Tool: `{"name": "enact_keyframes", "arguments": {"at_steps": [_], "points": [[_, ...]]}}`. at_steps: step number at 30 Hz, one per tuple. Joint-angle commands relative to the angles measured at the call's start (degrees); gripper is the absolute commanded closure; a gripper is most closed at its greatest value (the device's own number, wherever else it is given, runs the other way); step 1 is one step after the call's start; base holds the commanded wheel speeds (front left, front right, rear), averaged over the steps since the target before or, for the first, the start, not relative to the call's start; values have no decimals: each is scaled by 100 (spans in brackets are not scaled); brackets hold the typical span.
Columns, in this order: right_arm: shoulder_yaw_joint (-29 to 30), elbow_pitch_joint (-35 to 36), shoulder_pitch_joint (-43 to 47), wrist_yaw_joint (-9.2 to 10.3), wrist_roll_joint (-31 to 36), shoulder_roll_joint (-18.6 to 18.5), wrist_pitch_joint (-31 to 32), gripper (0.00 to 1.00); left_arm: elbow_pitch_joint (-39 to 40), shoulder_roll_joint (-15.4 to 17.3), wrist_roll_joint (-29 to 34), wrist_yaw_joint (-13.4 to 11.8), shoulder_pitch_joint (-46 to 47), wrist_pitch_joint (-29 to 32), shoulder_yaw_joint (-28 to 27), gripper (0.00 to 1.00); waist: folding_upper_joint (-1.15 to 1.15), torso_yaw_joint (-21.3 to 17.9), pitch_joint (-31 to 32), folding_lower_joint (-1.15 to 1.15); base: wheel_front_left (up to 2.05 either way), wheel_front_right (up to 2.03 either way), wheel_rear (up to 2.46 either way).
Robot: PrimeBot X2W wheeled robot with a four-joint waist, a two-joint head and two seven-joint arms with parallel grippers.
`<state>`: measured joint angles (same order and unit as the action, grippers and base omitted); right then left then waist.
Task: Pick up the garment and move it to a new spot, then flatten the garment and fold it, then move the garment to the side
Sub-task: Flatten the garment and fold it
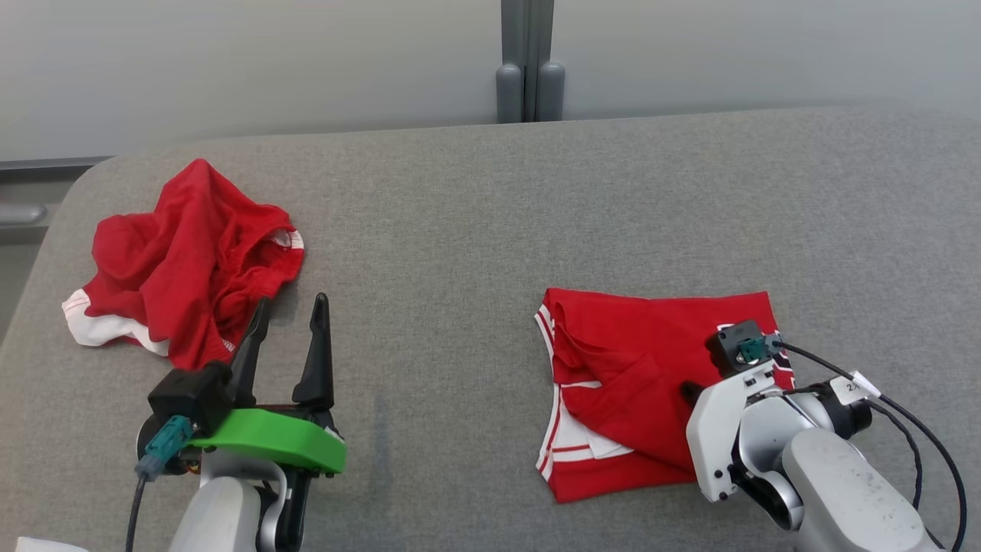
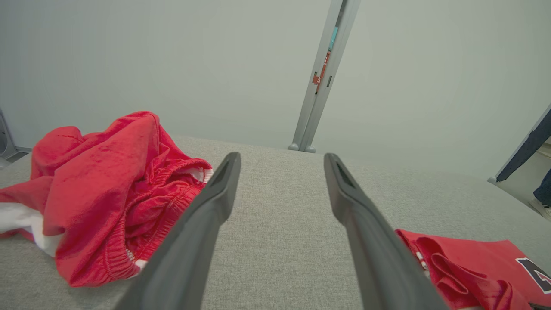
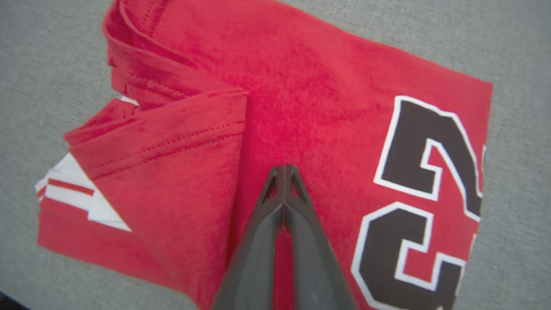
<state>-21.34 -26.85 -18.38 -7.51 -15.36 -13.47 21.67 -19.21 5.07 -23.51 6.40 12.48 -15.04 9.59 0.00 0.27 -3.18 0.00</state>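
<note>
Your right pincer (image 3: 284,168) is clenched, tips down on the folded red garment (image 1: 628,360) at the near right of the worktop (image 1: 460,230). Your left pincer (image 1: 291,300) stands released just beside a crumpled red garment (image 1: 184,253) at the left.

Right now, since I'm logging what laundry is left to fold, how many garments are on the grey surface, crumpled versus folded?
Crumpled red garment: 1
Folded red garment: 1
Total: 2
</note>
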Motion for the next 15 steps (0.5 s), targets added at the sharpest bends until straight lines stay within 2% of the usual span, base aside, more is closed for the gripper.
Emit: {"name": "enact_keyframes", "arguments": {"at_steps": [1, 4, 7, 15], "points": [[-69, -77, -90, 4, -89, -41, 21, 100, 31, 45, 96, 7, 112, -16, -15, 0, 0, 27, -27, 0, 0, 0, 0], [-222, -161, -110, 4, -372, 21, 15, 100, 68, 47, 128, 11, 106, -16, -42, 0, 0, 25, -29, 0, 0, 0, 0], [-446, -71, -27, 3, -1025, 202, 69, 100, 94, 45, 131, 13, 72, -16, -82, 0, 0, -6, -6, 0, 0, 0, 0], [-1708, 841, 225, 4, -2282, 156, 368, 100, 84, 7, 120, 25, -45, -16, -106, 0, 0, -125, 67, 0, 0, 0, 0]]}}
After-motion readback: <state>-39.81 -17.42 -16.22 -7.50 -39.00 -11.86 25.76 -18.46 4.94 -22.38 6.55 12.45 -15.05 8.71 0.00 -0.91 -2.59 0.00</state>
